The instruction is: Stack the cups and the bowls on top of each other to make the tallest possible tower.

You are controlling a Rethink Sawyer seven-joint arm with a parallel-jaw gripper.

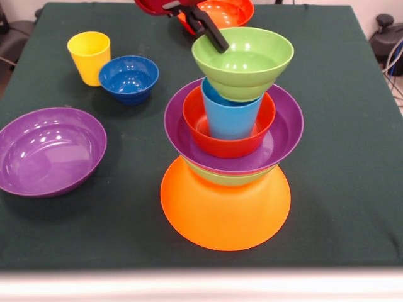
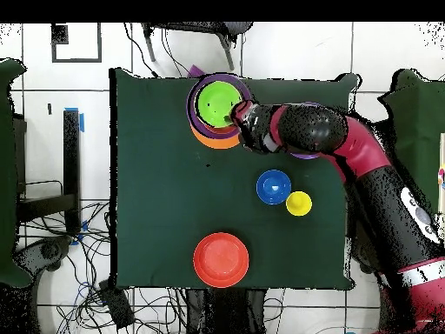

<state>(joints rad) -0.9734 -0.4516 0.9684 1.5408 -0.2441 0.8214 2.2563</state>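
Observation:
The tower stands on a big upturned orange bowl (image 1: 225,211). On it sit a green bowl (image 1: 221,178), a purple bowl (image 1: 286,129), a red-orange bowl (image 1: 196,129) and a light blue cup (image 1: 230,116), with a green bowl (image 1: 249,63) on top. My gripper (image 1: 213,39) comes down from the top edge and is shut on the far left rim of that top green bowl. In the overhead view the gripper (image 2: 236,113) is at the right edge of the tower (image 2: 217,109).
A yellow cup (image 1: 89,56) (image 2: 299,203) and a small dark blue bowl (image 1: 129,78) (image 2: 273,187) stand at the back left in the front view. A second purple bowl (image 1: 50,150) lies at the left. A red-orange bowl (image 1: 227,11) (image 2: 221,259) sits behind the gripper.

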